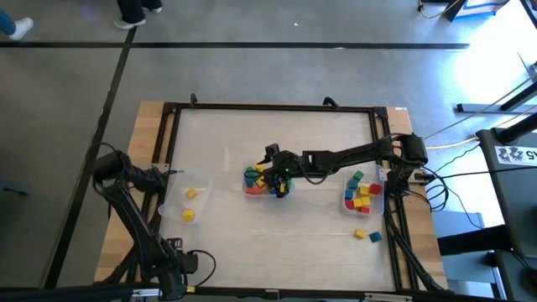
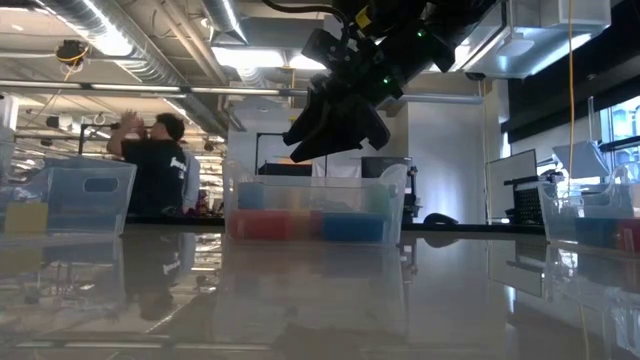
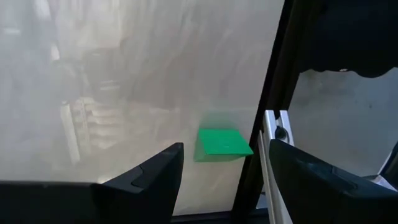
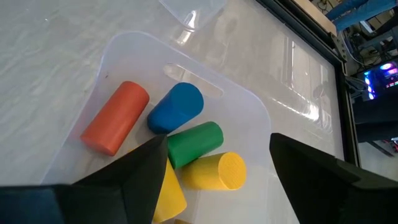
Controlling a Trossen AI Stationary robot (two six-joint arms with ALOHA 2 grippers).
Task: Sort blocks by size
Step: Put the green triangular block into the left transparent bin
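The blocks lie in three clear bins. The middle bin (image 1: 252, 190) holds cylinders: orange (image 4: 116, 117), blue (image 4: 176, 107), green (image 4: 196, 144) and yellow (image 4: 215, 171). My right gripper (image 4: 217, 168) hangs open just above them and touches none; the low view shows it above the bin (image 2: 335, 125). My left gripper (image 3: 227, 177) is open at the table's left edge (image 1: 170, 174), pointing steeply down. A flat green block (image 3: 224, 142) lies on the table between and beyond its fingers, beside the black frame bar (image 3: 273, 93).
The left bin (image 1: 174, 208) holds two yellow blocks. The right bin (image 1: 347, 206) holds red, yellow, green and blue cubes. A yellow block (image 1: 359, 233) and a blue one (image 1: 374, 238) lie loose near the front right. A black frame (image 1: 268, 107) borders the table. A person (image 2: 160, 165) stands beyond it.
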